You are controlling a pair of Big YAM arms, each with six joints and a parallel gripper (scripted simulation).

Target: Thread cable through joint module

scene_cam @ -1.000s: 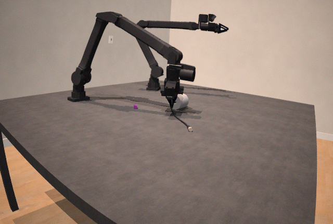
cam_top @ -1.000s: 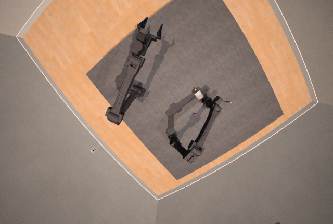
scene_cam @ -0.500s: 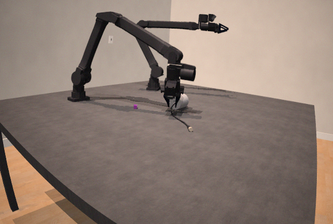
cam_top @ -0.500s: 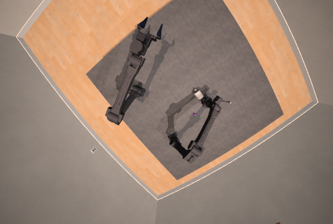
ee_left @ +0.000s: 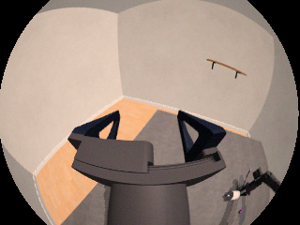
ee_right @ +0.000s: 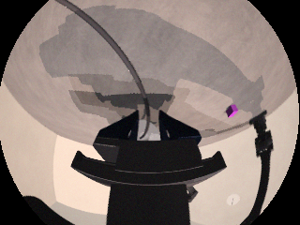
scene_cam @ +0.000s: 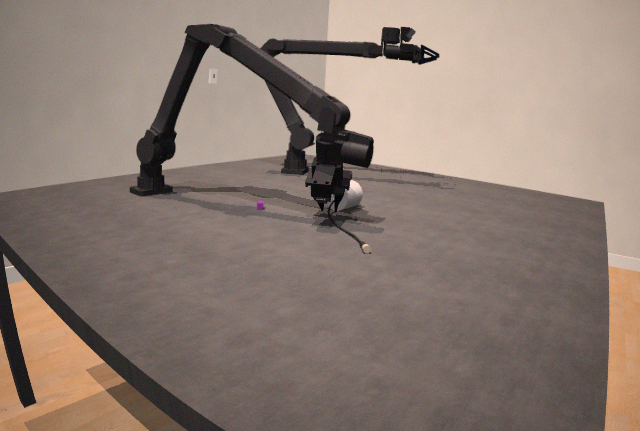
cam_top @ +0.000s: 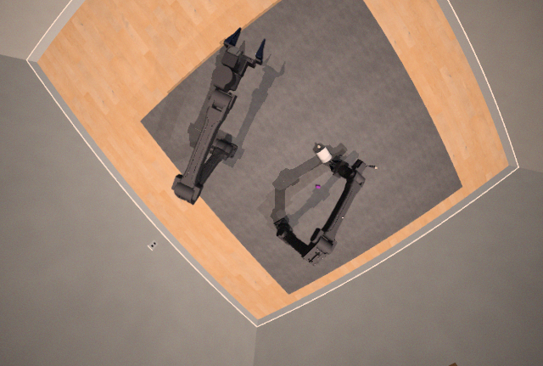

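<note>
Black, slender, flexible cable point(cam_top: 370, 166) point(scene_cam: 345, 230) point(ee_right: 124, 61): passing between the right gripper's point(cam_top: 338, 167) point(scene_cam: 328, 208) point(ee_left: 244, 190) point(ee_right: 149, 112) slightly parted, unclenched fingers, a gap the top view is hiding. White cylindrical joint module point(cam_top: 323, 154) point(scene_cam: 353, 194) point(ee_left: 235, 194): lying just beside that gripper. Left gripper point(cam_top: 252, 33) point(scene_cam: 437, 55) point(ee_left: 149, 112): gaping.

White module point(cam_top: 323, 154) point(scene_cam: 353, 195) point(ee_left: 235, 195), magenta cube point(cam_top: 317, 186) point(scene_cam: 260, 205) point(ee_left: 241, 212) point(ee_right: 232, 111), black cable point(scene_cam: 345, 228) point(ee_right: 117, 51), mottled grey tabletop point(cam_top: 350, 90) point(scene_cam: 361, 323) point(ee_left: 164, 141) point(ee_right: 206, 66).
</note>
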